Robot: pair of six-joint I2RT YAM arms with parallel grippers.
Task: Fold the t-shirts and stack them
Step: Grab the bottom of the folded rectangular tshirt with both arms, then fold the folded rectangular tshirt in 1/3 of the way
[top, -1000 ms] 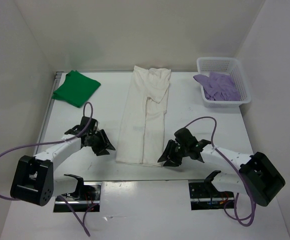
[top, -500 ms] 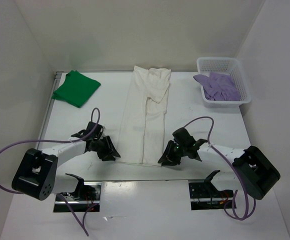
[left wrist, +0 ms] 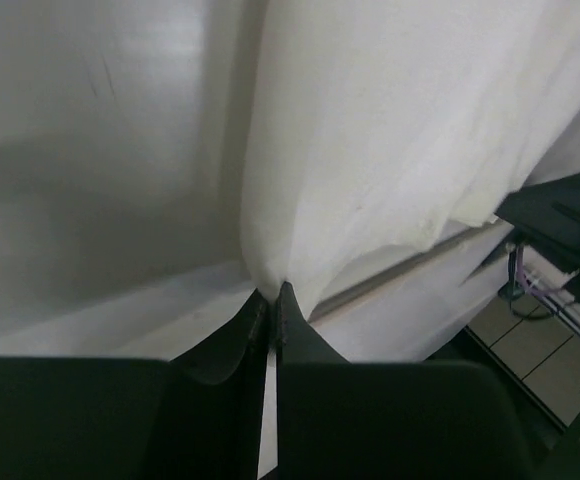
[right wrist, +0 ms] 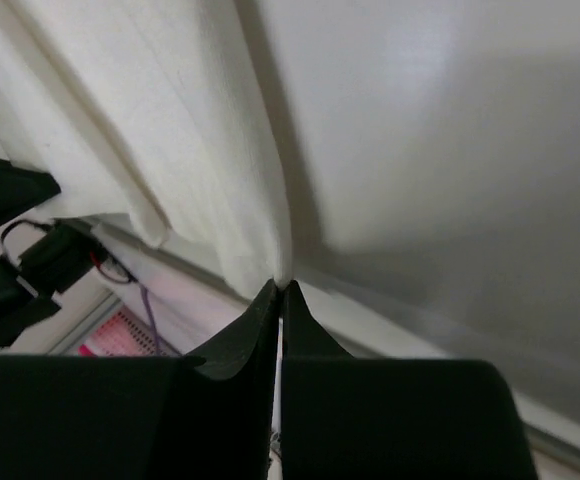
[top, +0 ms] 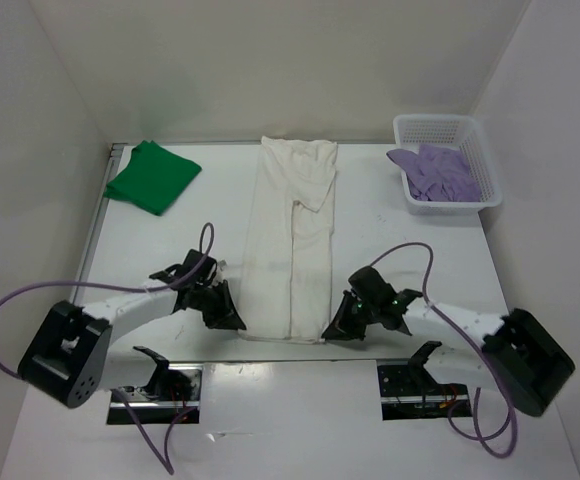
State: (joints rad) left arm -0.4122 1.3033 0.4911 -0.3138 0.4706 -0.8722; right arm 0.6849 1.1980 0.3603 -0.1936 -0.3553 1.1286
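White shirt (top: 290, 240), green shirt (top: 152, 176), lavender shirt (top: 435, 172)

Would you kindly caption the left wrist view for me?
Left claw shut on a corner of the white t-shirt, by the table edge.

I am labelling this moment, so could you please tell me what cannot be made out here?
Top view: the near corners of the white t-shirt, covered by the left claw and right claw.
Top view: the shape of the purple t-shirt, bunched inside the basket.
Wrist views: the green t-shirt, outside both frames.
Wrist views: how much cloth the shut fingers hold; they cover it.
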